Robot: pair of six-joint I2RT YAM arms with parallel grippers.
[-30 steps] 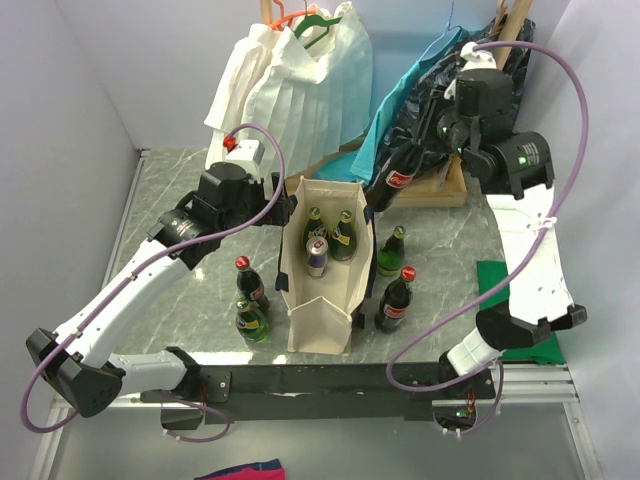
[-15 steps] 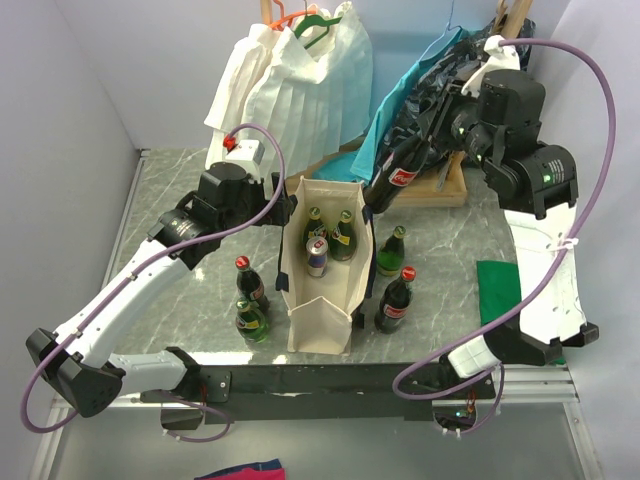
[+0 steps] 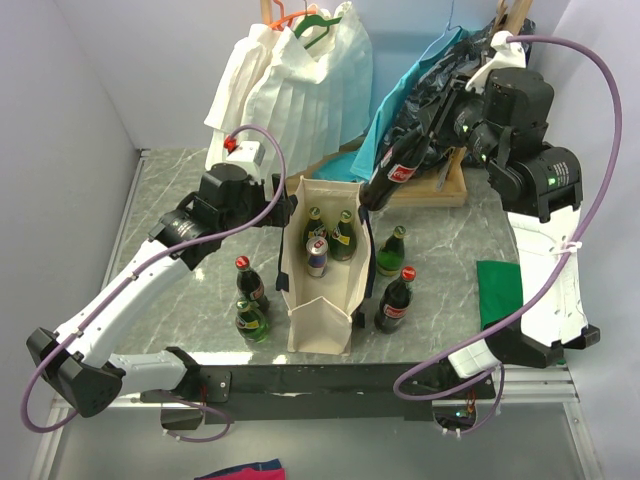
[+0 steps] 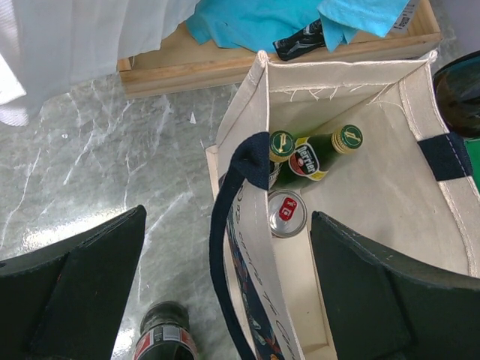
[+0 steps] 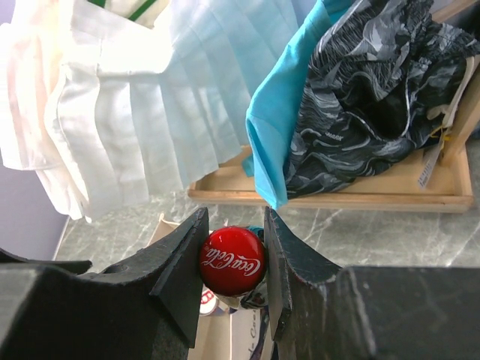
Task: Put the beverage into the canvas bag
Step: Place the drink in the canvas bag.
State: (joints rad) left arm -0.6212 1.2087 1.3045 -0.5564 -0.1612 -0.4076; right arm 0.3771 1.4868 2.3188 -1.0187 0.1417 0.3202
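The beverage, a dark cola bottle [image 3: 398,172] with a red cap [image 5: 232,260], hangs tilted in the air. Its base points down over the far right corner of the canvas bag [image 3: 320,322]. My right gripper [image 3: 428,148] [image 5: 232,261] is shut on the bottle's neck just under the cap. The cream bag [image 4: 375,172] stands open and holds two green bottles [image 4: 319,154] and a silver can [image 4: 286,213]. My left gripper [image 3: 281,208] [image 4: 225,300] stands open, its fingers straddling the bag's left wall and navy handle [image 4: 223,225] without pinching them.
Left of the bag stand a cola bottle [image 3: 248,282] and a green bottle [image 3: 251,320]. To its right are a green bottle [image 3: 392,250] and a cola bottle [image 3: 396,300]. A white pleated garment [image 3: 300,85] and dark and teal clothes over a wooden tray [image 3: 445,192] fill the back. A green cloth [image 3: 500,290] lies right.
My right wrist has swung up and to the right, and the cola bottle it holds now tilts more. The left arm and the bag have not moved.
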